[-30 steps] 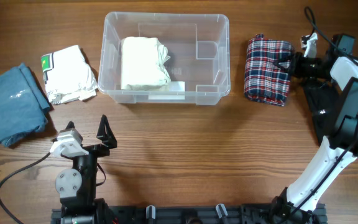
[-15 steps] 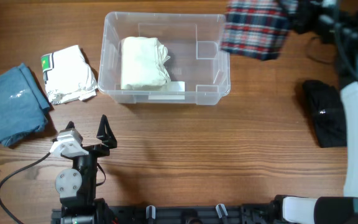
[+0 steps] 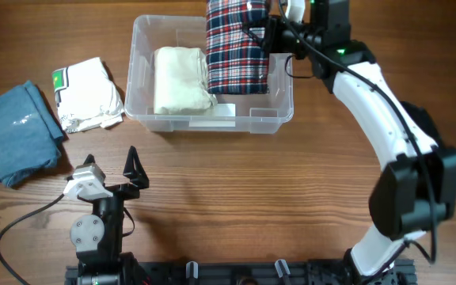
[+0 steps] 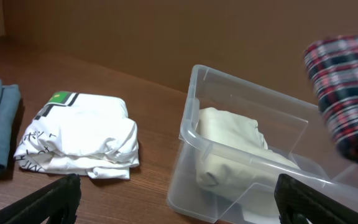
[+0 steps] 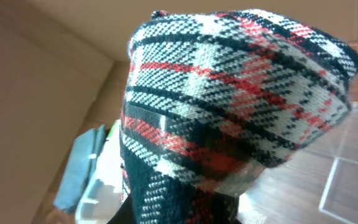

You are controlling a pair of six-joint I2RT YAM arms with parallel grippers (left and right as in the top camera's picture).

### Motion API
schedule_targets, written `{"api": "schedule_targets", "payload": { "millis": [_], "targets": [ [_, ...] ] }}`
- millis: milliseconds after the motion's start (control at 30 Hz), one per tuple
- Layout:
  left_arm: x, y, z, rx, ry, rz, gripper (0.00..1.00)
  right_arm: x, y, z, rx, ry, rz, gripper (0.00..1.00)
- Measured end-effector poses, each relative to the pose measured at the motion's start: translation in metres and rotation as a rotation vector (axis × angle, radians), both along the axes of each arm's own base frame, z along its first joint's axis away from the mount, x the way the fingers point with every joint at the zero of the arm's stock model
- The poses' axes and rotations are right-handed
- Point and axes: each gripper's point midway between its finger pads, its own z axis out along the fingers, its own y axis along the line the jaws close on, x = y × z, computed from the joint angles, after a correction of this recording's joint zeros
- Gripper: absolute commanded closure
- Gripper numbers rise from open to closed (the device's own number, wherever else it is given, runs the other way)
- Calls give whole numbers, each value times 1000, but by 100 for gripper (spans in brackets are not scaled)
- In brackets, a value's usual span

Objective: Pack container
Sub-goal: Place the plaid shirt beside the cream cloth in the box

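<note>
Container (image 3: 165,120) sits far-centre on the desk (image 3: 236,198), long sides running left-right, white label (image 3: 212,115) on its near wall. Cream garment (image 3: 180,79) is folded inside, packed against the left wall, filling roughly the left half.

Right hand (image 3: 269,36) is clamped on the right edge of the folded plaid garment (image 3: 236,47); its arm reaches in from the right over the container's far right corner. From overhead:
- Plaid covers most of the container's right half.
- Its far end overlaps the far rim.
- Its left edge overlaps the cream garment's right edge.
- A thin strip of bare floor shows between plaid and right wall.

In the left wrist view the plaid (image 4: 347,93) is blurred and mostly above rim level; cannot tell whether its lower edge touches anything. The right wrist view is about half plaid (image 5: 229,93), fingers hidden.

Left hand (image 3: 111,162) sits near-left, fingers spread wide, nothing between them. It is well apart from the container's near wall, with bare wood between.

White printed tee (image 3: 89,95) lies just left of the container, with a small gap to the left wall, not touching. Blue garment (image 3: 18,131) is further left, its right edge just beside the tee (contact unclear) and its left edge at the frame border.
</note>
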Motion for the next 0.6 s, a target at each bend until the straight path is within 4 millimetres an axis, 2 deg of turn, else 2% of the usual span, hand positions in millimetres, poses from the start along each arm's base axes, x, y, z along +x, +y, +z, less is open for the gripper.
{"api": "schedule_targets", "payload": {
  "millis": [100,233,533,567,600],
  "targets": [
    [0,0,0,0,0,0,0,12,1,-36,-17,50,-11,96],
    [0,0,0,0,0,0,0,17,0,-68,-44,106,-29,96],
    [0,0,0,0,0,0,0,7,-12,-93,-159,151,-28,96],
    [0,0,0,0,0,0,0,7,-13,-94,-165,152,-30,94],
    [0,0,0,0,0,0,0,7,-14,-95,-170,153,-32,84]
  ]
}}
